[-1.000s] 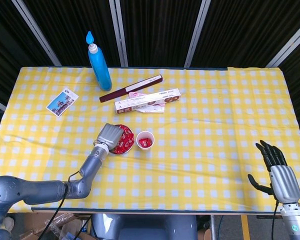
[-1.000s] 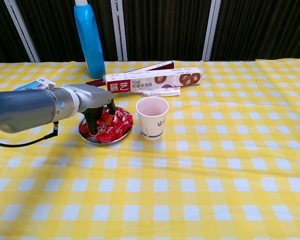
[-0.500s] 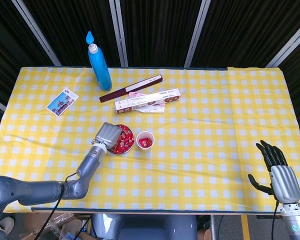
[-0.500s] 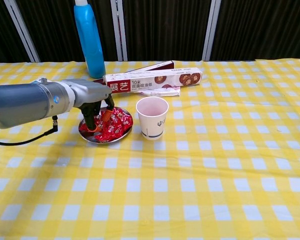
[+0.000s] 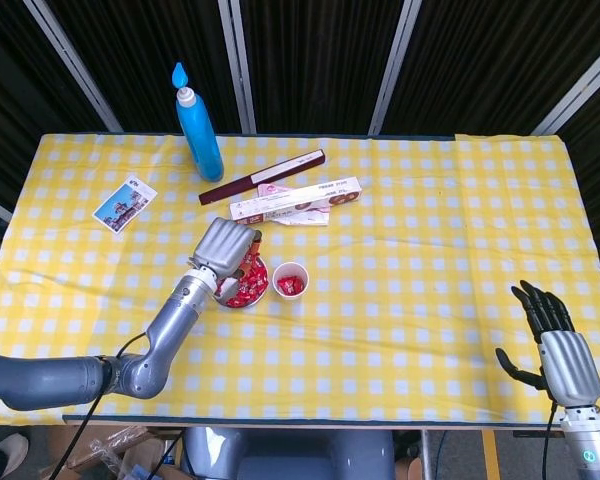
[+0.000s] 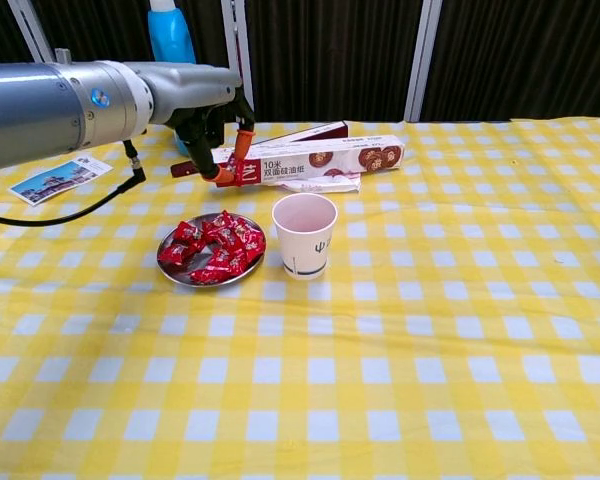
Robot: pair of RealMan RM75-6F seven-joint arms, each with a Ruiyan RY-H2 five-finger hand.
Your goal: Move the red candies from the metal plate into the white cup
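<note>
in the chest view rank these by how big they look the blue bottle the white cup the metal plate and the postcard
1. metal plate, widest of the four.
2. white cup.
3. postcard.
The blue bottle cannot be ranked fairly: the left hand and the frame edge hide most of it.

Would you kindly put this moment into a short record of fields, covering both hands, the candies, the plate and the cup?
left hand: raised above the plate, pinching one red candy
right hand: near table edge, holds nothing, fingers apart
metal plate: holds a pile of red candies
white cup: upright, right of the plate, red candies inside in head view
</note>
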